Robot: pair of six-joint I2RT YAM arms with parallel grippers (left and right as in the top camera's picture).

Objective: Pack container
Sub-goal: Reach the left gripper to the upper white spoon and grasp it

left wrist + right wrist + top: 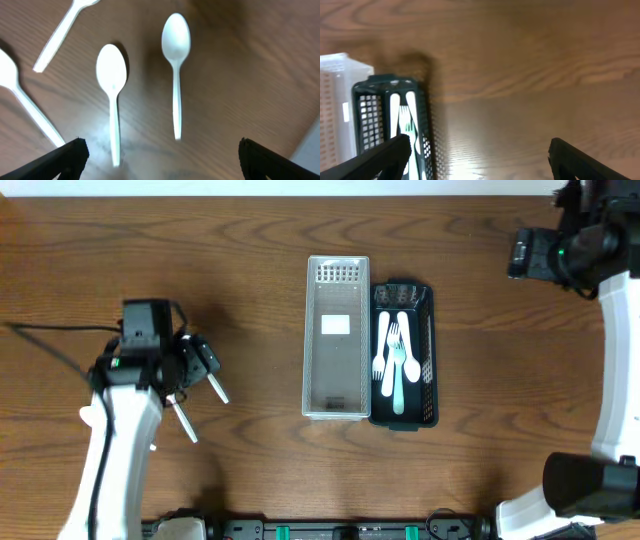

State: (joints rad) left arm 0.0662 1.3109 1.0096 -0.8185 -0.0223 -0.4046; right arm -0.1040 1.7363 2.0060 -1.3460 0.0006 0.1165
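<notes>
A clear plastic container [336,338] stands at the table's middle, with a dark mesh container [427,355] touching its right side. White plastic forks [396,360] lie in the dark one. My left gripper [160,157] is open above white spoons on the wood; two spoons [112,80] [175,47] lie between its fingers, more [20,95] to the left. In the overhead view the left gripper [195,375] hovers at the left. My right gripper [477,155] is open and empty, high at the far right, right of the dark container [390,120].
The clear container [340,100] shows at the left edge of the right wrist view. A cable loops in the air to the left of the left arm [50,345]. The right arm's base [590,480] stands at the bottom edge, right of the middle.
</notes>
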